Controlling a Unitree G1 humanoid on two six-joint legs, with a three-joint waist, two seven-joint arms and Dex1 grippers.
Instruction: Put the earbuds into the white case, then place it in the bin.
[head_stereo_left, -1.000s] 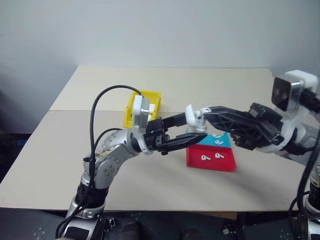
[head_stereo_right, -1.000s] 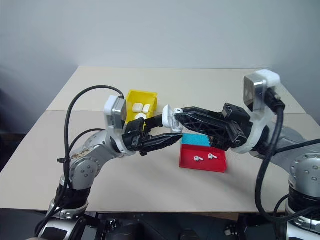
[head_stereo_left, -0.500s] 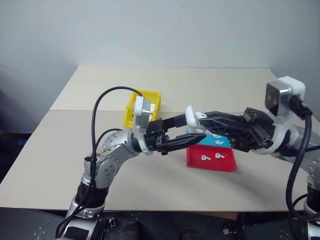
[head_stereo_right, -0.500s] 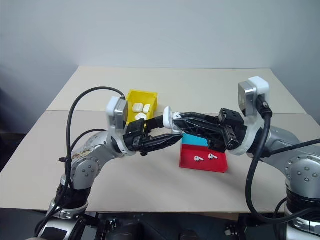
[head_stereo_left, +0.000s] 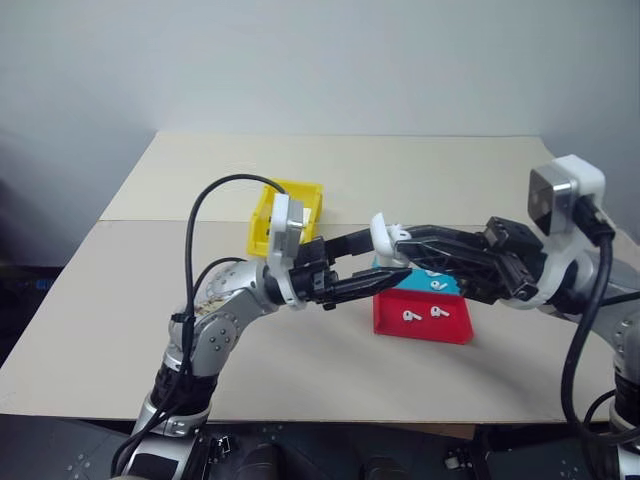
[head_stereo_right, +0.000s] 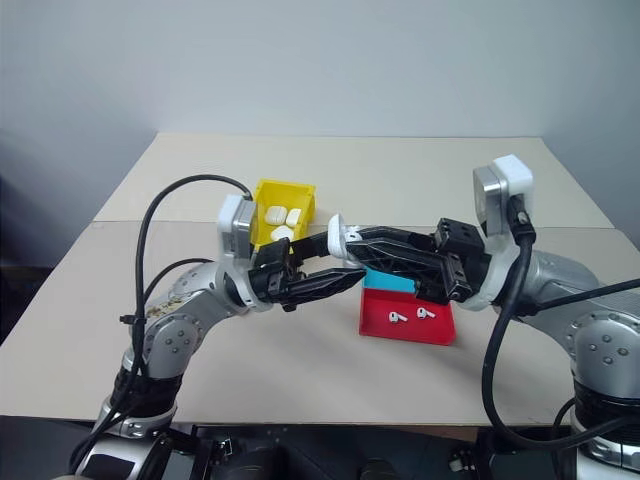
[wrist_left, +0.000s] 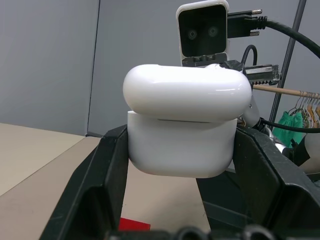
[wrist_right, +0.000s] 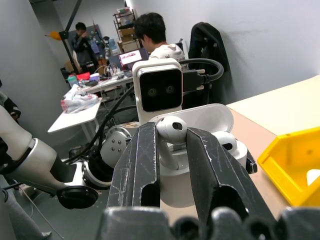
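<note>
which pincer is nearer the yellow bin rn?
Left. The left pincer, clamping the white case, hangs just beside the yellow bin; the right pincer, pinching an earbud, sits beyond it.

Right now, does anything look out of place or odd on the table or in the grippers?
Nothing stands out. The left gripper holds the white case, the right gripper holds an earbud at it, mid-insertion.

White case (wrist_left: 182, 127): smooth glossy plastic, lid catching highlights. Earbud (wrist_right: 171, 129): same glossy white plastic. Gripper fingers (wrist_right: 142, 165): matt black plastic, scuffed and scratched. Bin (head_stereo_right: 283, 209): bright yellow plastic, slight sheen. Tray (head_stereo_right: 405, 315): red-and-teal plastic. Table (head_stereo_left: 400, 170): matt beige, smooth.
</note>
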